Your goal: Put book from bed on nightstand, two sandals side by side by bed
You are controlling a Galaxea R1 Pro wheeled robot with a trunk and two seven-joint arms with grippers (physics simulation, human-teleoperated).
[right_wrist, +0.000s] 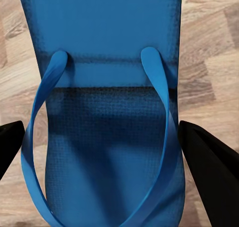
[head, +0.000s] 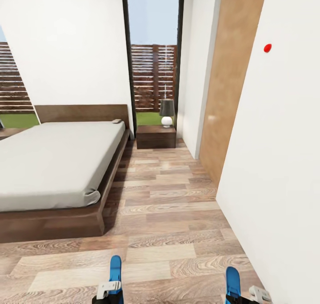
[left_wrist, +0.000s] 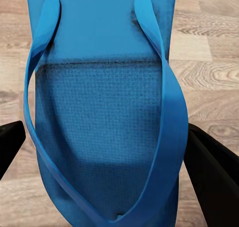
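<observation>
1. Two bright blue flat sandals, one per claw, carried low over the wood-plank floor (head: 169, 206) for setting beside the bed: left gripper (left_wrist: 99, 152) clenched on the left sandal (left_wrist: 99, 112), right gripper (right_wrist: 99, 157) on the right sandal (right_wrist: 104, 112).
2. One low bed (head: 53, 162), pale mattress, dark frame.
3. One small grey book (head: 117, 121), at the mattress's far corner.
4. One dark brown nightstand (head: 155, 137), beyond the bed's far corner, bearing one lamp (head: 167, 113).

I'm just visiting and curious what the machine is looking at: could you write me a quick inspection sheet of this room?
Surface: light wood-plank floor.
Job's things: bed at left; small flat object, maybe the book, near the headboard; nightstand beyond it; one blue sandal in the left tool, another sandal in the right tool.
Clutter: lamp on the nightstand.
Tools: each has fingers flanking a sandal.
Cables: nothing seen.
Surroundings: white walls, window, fence.
</observation>
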